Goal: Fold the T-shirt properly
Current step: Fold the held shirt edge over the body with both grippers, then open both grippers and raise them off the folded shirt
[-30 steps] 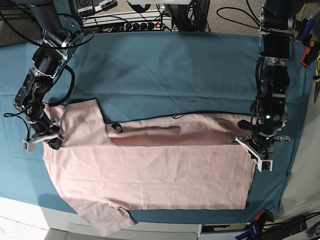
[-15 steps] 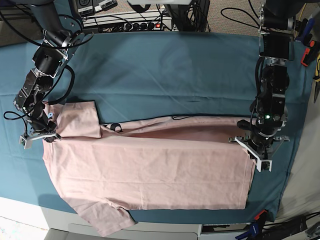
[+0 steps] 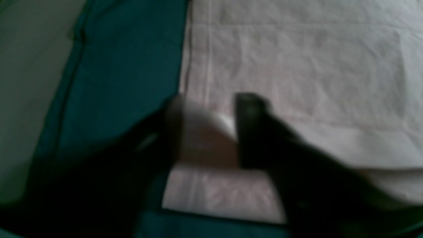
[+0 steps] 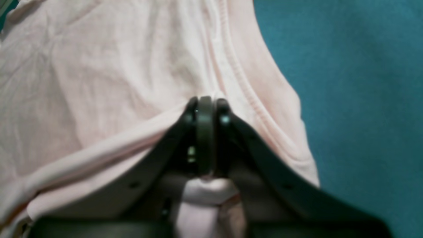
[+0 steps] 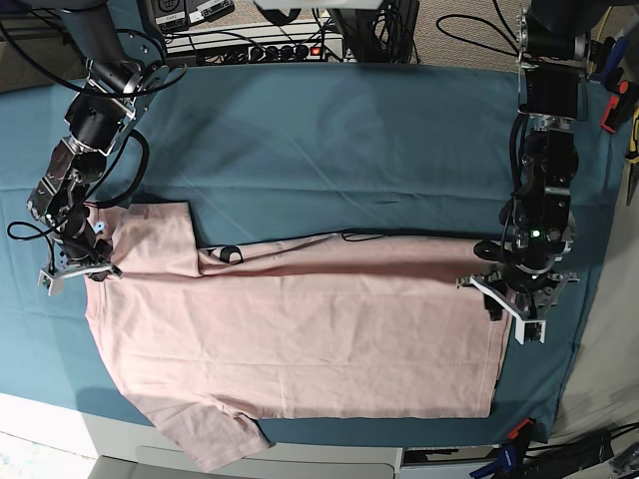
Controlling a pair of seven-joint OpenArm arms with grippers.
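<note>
T-shirt [image 5: 300, 339], folded lengthwise, spread flat on the teal cloth [image 5: 339, 140].
Left gripper [image 3: 208, 132] at the shirt's hem end: jaws parted, straddling the folded edge, gripping nothing. Right gripper [image 4: 205, 109] at the sleeve end: jaws nearly closed, pinching a fold of the shirt.
</note>
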